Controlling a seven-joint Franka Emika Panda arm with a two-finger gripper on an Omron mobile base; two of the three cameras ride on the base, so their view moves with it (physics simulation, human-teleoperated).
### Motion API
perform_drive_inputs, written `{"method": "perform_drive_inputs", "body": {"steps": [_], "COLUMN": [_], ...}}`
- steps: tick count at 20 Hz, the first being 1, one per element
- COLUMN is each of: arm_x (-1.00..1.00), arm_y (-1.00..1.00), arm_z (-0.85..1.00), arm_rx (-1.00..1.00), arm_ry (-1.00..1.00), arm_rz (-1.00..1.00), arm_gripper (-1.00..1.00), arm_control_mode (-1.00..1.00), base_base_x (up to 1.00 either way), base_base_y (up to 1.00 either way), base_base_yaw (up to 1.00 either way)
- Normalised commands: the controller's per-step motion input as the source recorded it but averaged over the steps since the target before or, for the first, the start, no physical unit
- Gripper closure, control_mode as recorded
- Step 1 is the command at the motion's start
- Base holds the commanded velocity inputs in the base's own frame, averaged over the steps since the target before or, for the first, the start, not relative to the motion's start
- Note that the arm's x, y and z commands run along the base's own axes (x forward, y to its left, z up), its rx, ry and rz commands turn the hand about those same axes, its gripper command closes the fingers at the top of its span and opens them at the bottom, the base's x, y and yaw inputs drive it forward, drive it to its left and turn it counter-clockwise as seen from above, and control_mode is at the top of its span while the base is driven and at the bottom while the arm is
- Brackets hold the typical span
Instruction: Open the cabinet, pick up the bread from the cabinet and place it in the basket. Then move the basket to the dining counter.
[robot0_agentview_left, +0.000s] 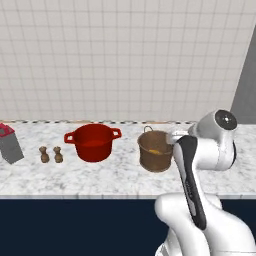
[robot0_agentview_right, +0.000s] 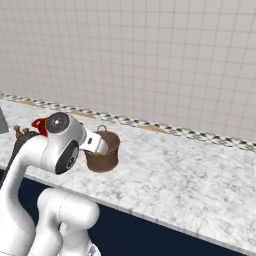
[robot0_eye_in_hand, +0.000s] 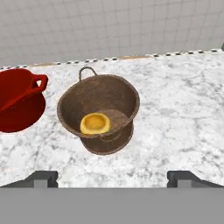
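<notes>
The bread (robot0_eye_in_hand: 95, 123) is seen lying inside the basket (robot0_eye_in_hand: 72, 98) on the table (robot0_eye_in_hand: 175, 113), beside the red pot (robot0_eye_in_hand: 17, 105). The tool (robot0_eye_in_hand: 112, 177) is held wide open, empty; the rim should be gripped squarely.

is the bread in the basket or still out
In. The bread lies on the bottom inside the basket, which stands upright on the marbled counter.

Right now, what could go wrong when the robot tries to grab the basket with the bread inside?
The open gripper isn't holding the basket yet, so a clumsy grab might tip it and spill the bread. The thin hoop handle sits on the far rim, hard to catch. The red pot stands close beside it and could get bumped.
</notes>
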Motion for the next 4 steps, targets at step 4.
{"method": "perform_drive_inputs", "body": {"steps": [4], "arm_x": [-1.00], "arm_y": [0.50], "arm_z": [0.05], "arm_rx": [-0.21], "arm_ry": [0.09], "arm_rz": [0.02], "arm_gripper": [-1.00], "arm_control_mode": [-1.00], "base_base_x": [0.00], "base_base_y": [0.00], "base_base_yaw": [0.00]}}
